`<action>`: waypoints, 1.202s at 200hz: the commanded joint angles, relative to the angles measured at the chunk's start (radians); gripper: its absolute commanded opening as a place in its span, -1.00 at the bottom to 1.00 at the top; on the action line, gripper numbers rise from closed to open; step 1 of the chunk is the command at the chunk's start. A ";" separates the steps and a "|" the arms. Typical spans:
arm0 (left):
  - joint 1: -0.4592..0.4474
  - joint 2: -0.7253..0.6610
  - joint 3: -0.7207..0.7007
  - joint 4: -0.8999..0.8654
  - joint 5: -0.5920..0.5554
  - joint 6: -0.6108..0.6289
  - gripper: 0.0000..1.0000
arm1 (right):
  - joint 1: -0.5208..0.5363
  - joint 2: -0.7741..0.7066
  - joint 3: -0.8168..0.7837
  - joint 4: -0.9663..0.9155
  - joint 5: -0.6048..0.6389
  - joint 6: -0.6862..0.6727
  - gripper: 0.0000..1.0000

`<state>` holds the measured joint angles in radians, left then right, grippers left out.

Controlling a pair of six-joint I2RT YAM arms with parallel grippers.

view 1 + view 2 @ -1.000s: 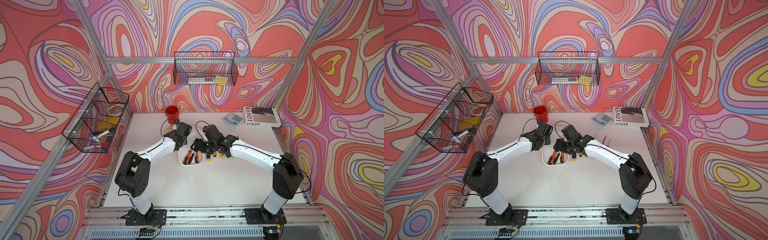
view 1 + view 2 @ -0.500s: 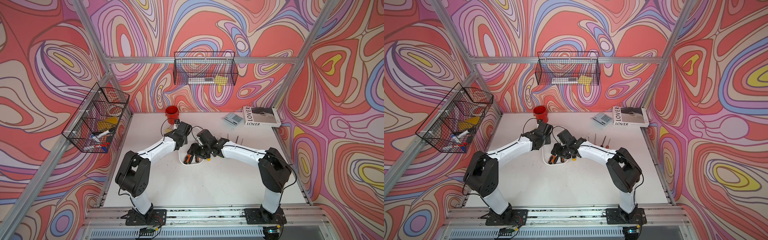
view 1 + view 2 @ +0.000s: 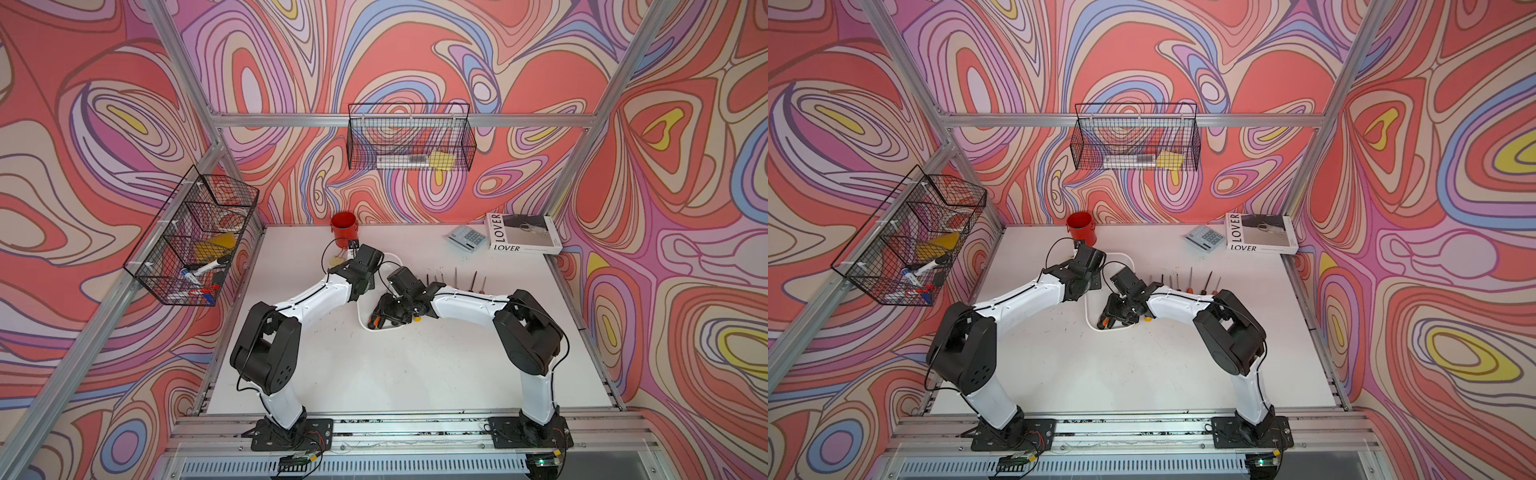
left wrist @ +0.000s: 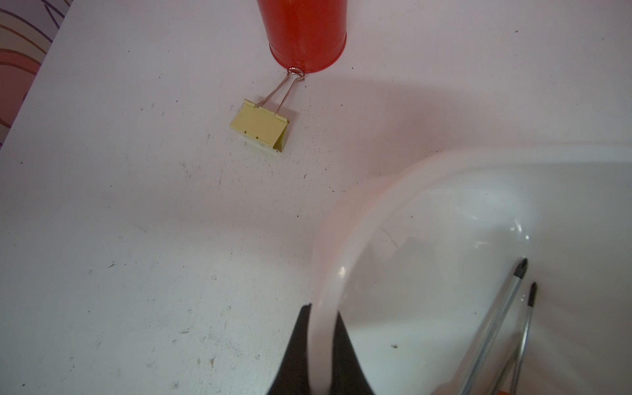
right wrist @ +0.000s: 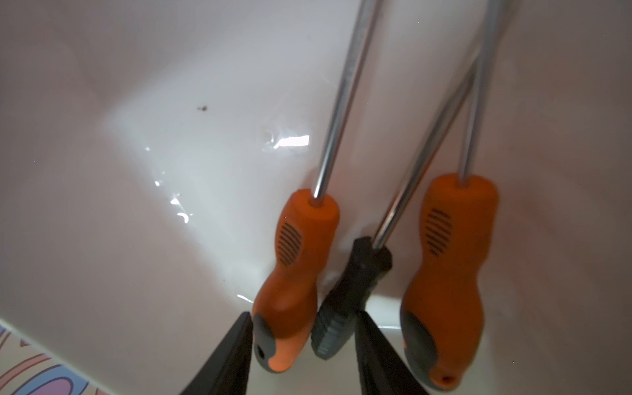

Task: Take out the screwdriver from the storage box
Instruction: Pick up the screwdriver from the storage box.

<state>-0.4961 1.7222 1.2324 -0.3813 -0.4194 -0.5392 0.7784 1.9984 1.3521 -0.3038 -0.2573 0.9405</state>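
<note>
Mid-table, between the two wrists, lies the storage box [image 3: 1087, 305]: a shallow white tub with smooth plain walls and rounded corners, glossy inside. Three screwdrivers lie in it, handles at the near end and shafts running toward the far end. They are an orange-handled screwdriver [image 5: 294, 270] with a grey butt, a black-handled screwdriver [image 5: 355, 284] slanting close beside it, and a second orange screwdriver [image 5: 448, 273].

The right gripper [image 5: 304, 318] is down in the box's near end with its jaws partly apart. One finger is against the orange butt, the other against the black handle. Whether they press on them I cannot tell.

The left gripper [image 4: 321, 313] is pinched tight on the box's rim by a rounded corner. Beyond it lies a yellow binder clip [image 4: 260, 130], its wire loop reaching the base of the red cup [image 4: 302, 34].

Right of the box, a row of screwdrivers [image 3: 1192, 278] lies on the table [image 3: 395, 374]. At the far right, a calculator [image 3: 1206, 237] sits beside a book [image 3: 1260, 239] printed "LOVER" twice.
</note>
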 commanded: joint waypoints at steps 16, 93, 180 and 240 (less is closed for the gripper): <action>-0.002 -0.038 -0.025 0.001 -0.006 -0.011 -1.00 | 0.005 0.046 0.051 0.020 0.000 0.009 -0.05; -0.002 -0.036 -0.020 0.002 0.002 -0.009 -1.00 | 0.004 0.095 0.111 -0.010 0.005 -0.012 -0.05; -0.002 -0.030 -0.020 0.002 0.004 -0.015 -1.00 | 0.005 0.061 0.096 -0.077 0.037 -0.044 -0.43; -0.003 -0.032 -0.021 0.000 -0.003 -0.011 -1.00 | 0.004 0.026 0.088 -0.041 0.014 -0.059 -0.12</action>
<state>-0.4889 1.7130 1.2148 -0.3782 -0.4263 -0.5426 0.7795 2.0605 1.4609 -0.3359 -0.2512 0.9009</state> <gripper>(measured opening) 0.101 0.436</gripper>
